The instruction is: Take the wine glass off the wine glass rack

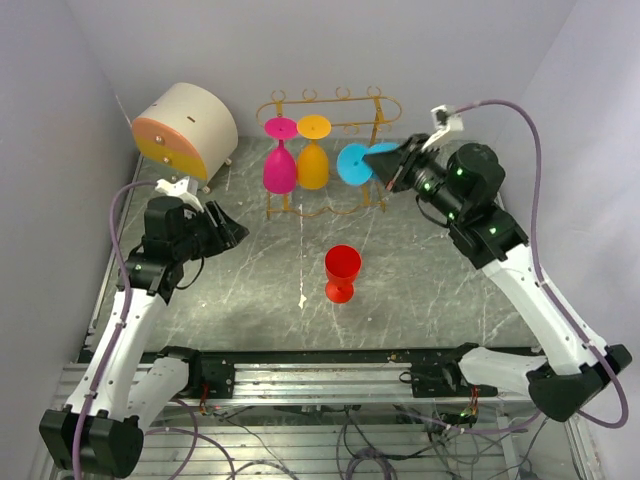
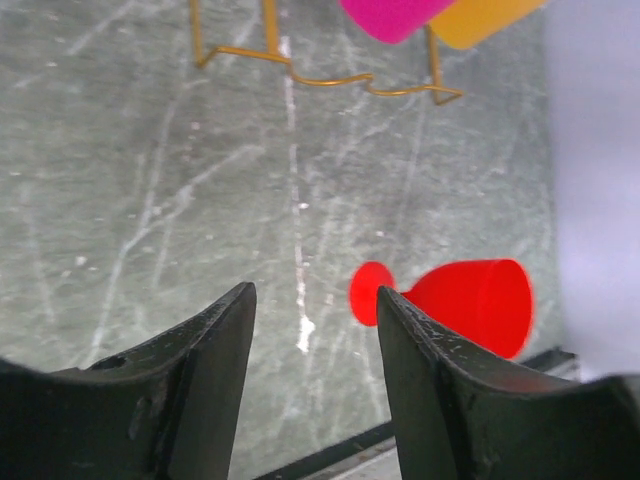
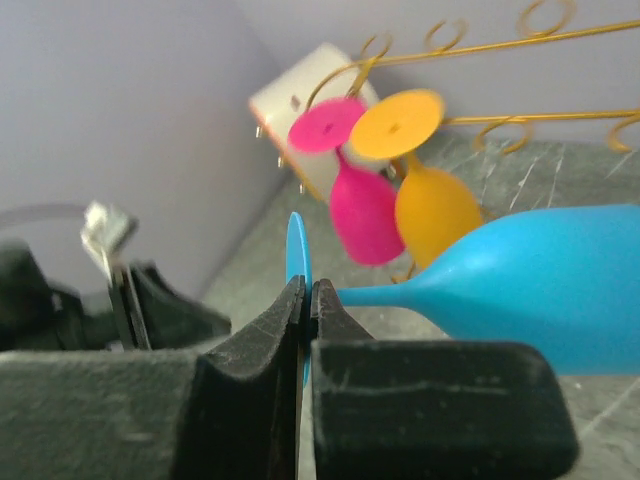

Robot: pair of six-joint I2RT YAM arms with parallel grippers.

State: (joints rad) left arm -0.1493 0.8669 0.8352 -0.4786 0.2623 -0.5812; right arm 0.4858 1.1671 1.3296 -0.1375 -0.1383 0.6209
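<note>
The golden wire wine glass rack stands at the back of the table. A pink glass and an orange glass hang upside down from it. My right gripper is shut on the foot disc of a blue wine glass, held in front of the rack's right end, apart from the top rail. In the right wrist view the blue glass lies nearly level, its foot pinched at my right gripper, with the rack behind. My left gripper is open and empty, also shown in the left wrist view.
A red glass stands upright mid-table, and also shows in the left wrist view. A cream round drawer box sits at the back left. The rack's wavy lower bar rests on the grey marbled table. Walls close in on both sides.
</note>
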